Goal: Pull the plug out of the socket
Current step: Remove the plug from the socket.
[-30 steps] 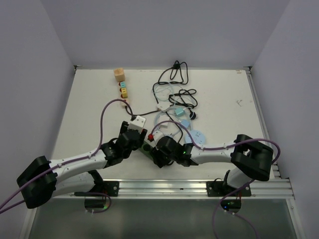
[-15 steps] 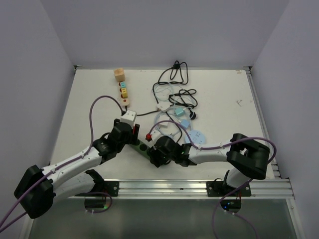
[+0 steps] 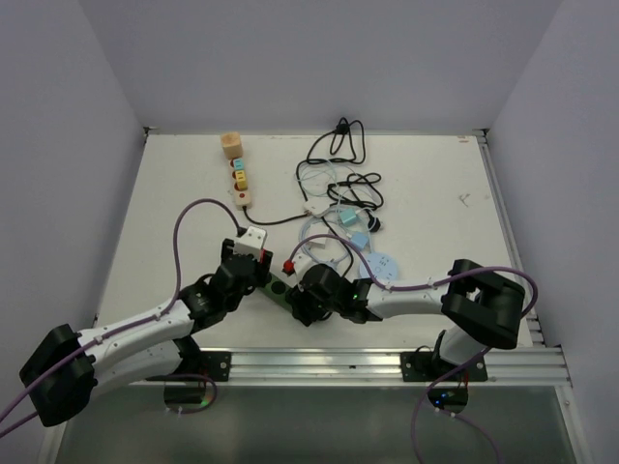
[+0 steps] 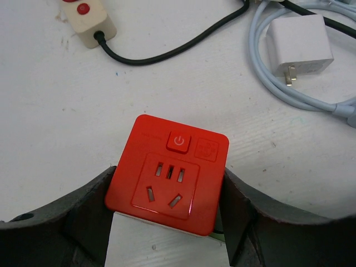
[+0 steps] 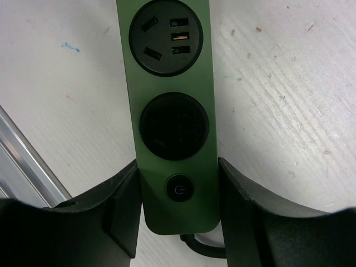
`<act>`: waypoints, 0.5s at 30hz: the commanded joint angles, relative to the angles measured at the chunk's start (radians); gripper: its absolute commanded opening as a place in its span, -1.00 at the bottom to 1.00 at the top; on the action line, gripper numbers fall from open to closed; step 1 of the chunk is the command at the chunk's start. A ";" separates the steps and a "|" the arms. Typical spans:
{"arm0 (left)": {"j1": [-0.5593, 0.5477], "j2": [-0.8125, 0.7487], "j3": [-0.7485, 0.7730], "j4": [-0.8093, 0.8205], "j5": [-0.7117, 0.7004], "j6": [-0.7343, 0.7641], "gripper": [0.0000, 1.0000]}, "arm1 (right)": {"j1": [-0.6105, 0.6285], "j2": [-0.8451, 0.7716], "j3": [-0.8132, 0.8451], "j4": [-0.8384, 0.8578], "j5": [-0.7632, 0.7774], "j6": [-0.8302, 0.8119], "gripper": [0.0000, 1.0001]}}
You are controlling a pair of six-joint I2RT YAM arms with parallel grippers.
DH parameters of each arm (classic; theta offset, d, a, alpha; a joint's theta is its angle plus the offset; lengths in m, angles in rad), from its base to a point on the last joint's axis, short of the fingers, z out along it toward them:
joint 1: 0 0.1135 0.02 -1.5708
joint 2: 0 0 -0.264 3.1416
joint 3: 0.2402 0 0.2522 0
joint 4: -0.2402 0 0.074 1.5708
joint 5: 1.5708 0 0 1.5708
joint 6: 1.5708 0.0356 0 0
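My left gripper [image 3: 248, 263] is shut on the plug, a cube adapter with a red socket face [image 4: 169, 172] and a white body [image 3: 254, 238]. Its fingers [image 4: 83, 214] press both sides of the cube. My right gripper [image 3: 306, 302] is shut on the green power strip [image 3: 281, 287], with its fingers [image 5: 119, 208] at the end by the power button. In the right wrist view the strip [image 5: 169, 72] shows two round sockets, both empty. The cube sits at the strip's far left end, and a sliver of green [image 4: 218, 236] shows beneath it.
A beige power strip [image 3: 239, 180] with coloured buttons and a wooden block [image 3: 230, 145] lie at the back left. Black cables [image 3: 340, 145], a white charger [image 3: 316, 208], pale blue cables [image 3: 329, 235] and a blue disc [image 3: 379, 266] lie behind the grippers. The aluminium rail [image 3: 387, 362] runs along the near edge.
My left gripper carried the cube left and away from the strip's middle, then drew back slightly. The right gripper stayed shut on the green strip, barely moving.
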 commanded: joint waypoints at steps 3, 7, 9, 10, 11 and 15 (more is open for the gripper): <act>-0.131 -0.048 -0.040 0.323 -0.261 0.008 -1.00 | 0.004 0.073 -0.053 -0.213 -0.057 0.094 -1.00; -0.145 -0.087 -0.104 0.406 -0.275 -0.001 -1.00 | 0.004 0.059 -0.062 -0.199 -0.082 0.099 -1.00; -0.145 -0.121 -0.129 0.429 -0.277 -0.016 -1.00 | 0.003 0.044 -0.070 -0.198 -0.088 0.102 -1.00; -0.145 -0.130 -0.147 0.437 -0.283 -0.021 -1.00 | 0.003 0.039 -0.071 -0.196 -0.088 0.105 -1.00; -0.145 -0.144 -0.153 0.443 -0.292 -0.034 -1.00 | 0.001 0.031 -0.076 -0.195 -0.089 0.105 -1.00; -0.145 -0.196 -0.212 0.502 -0.301 -0.062 -1.00 | -0.002 0.019 -0.085 -0.176 -0.118 0.111 -1.00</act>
